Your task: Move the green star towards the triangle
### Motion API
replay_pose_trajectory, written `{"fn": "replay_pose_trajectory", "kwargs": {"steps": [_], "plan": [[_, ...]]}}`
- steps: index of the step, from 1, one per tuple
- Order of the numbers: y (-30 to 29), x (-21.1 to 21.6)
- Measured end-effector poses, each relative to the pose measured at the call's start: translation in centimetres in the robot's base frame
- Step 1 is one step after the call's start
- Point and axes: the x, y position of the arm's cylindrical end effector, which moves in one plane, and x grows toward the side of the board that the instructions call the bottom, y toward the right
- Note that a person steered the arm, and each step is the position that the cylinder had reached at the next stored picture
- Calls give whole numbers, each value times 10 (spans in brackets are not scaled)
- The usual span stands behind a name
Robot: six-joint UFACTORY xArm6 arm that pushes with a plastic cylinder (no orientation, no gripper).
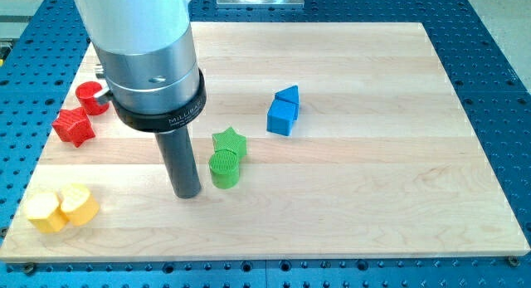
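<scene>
The green star (pixel 230 142) lies near the middle of the wooden board (pixel 373 180), touching a green cylinder (pixel 224 169) just below it. The blue triangle (pixel 288 95) sits up and to the right of the star, pressed against a blue cube (pixel 281 118). My tip (pixel 186 193) rests on the board to the left of the green cylinder, a small gap away, and below-left of the star.
A red cylinder (pixel 91 98) and a red star (pixel 73 126) sit at the board's left edge. Two yellow blocks (pixel 43 212) (pixel 78 204) lie at the bottom left corner. The arm's large grey body (pixel 145 47) covers the top left.
</scene>
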Motion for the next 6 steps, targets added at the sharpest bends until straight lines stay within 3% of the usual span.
{"fn": "replay_pose_trajectory", "kwargs": {"steps": [1,2,4,5,6], "plan": [[-15,9],[28,46],[57,-28],[49,-18],[41,-42]]}}
